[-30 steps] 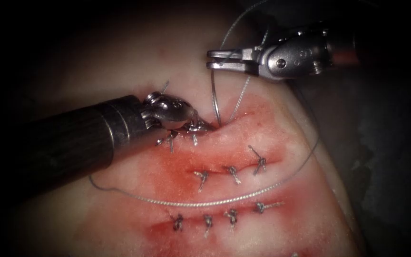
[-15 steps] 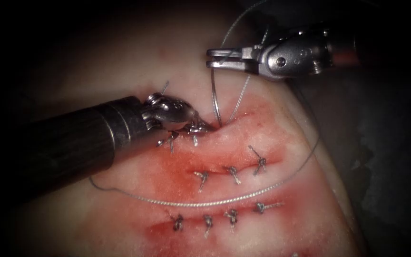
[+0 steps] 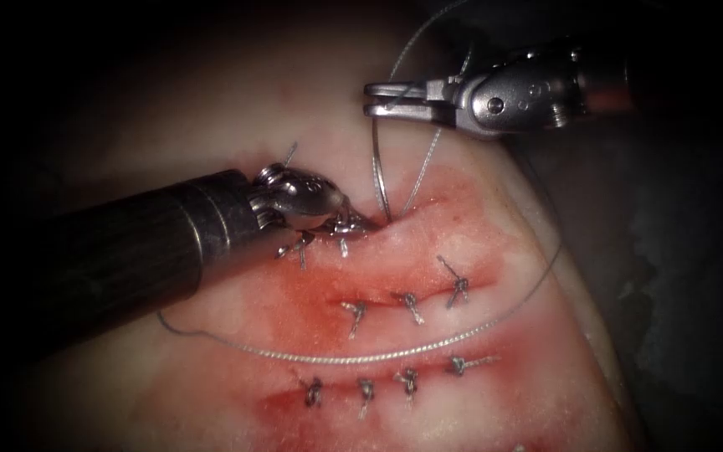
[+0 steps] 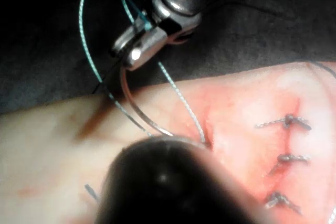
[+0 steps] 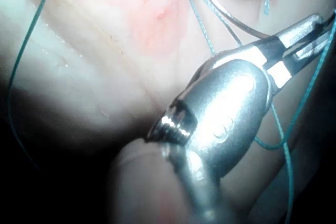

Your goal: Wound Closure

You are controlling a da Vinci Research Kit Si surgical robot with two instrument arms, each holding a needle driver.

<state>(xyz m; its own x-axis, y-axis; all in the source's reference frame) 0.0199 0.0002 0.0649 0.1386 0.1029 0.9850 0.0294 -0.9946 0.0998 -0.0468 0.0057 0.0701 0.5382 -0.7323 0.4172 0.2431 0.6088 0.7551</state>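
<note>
right steel needle driver (image 3: 371, 99): clamps thin curved steel needle (image 3: 376, 167) near its top end | needle's lower end in pink tissue (image 3: 211, 109) | left driver (image 3: 353, 222): jaw state unclear

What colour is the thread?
The thread is teal, clearest in the left wrist view.

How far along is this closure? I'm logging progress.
Done: two lower cuts carry tied stitches, and the top cut has two knots at its left. In hand: right tool holds the needle near its upper end, tip in tissue; left tool presses there. Left: the top cut's right stretch.
</note>
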